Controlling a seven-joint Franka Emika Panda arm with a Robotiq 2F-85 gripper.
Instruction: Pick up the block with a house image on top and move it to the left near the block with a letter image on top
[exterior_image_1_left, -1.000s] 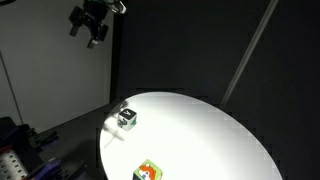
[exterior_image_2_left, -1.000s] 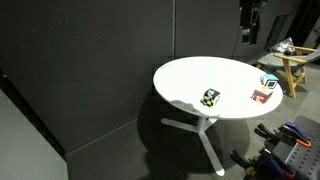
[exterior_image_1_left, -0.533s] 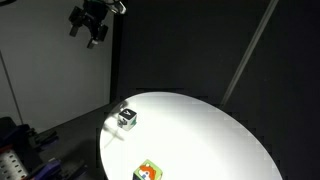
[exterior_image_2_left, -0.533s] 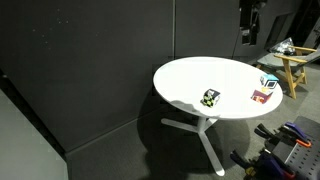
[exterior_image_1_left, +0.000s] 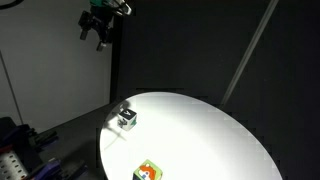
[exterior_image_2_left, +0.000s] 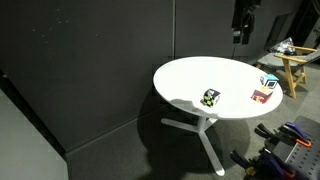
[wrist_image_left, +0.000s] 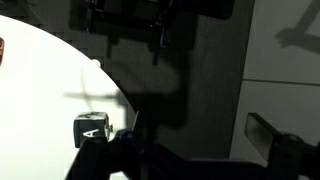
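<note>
The block with a house image on top (exterior_image_1_left: 148, 172) has a dark side and a green, orange-red, yellow and white top. It sits at the near edge of the round white table (exterior_image_1_left: 200, 130). The block with a letter image on top (exterior_image_1_left: 127, 117) has a dark top and whitish sides and sits near the table's left rim. It also shows in the wrist view (wrist_image_left: 92, 128), with an "A" on top. My gripper (exterior_image_1_left: 99, 30) hangs high above and beyond the table edge, far from both blocks. It also shows in an exterior view (exterior_image_2_left: 240, 22). In the wrist view the gripper (wrist_image_left: 198, 150) is dark, open and empty.
The table (exterior_image_2_left: 190, 80) stands on a splayed white pedestal before dark walls. In that exterior view three small cubes lie on it, one green-yellow (exterior_image_2_left: 210, 97), one red (exterior_image_2_left: 263, 96), one whitish (exterior_image_2_left: 268, 82). A wooden armchair (exterior_image_2_left: 292, 70) stands beside it.
My gripper has shifted a little sideways, high above the table edge. The blocks have not moved.
</note>
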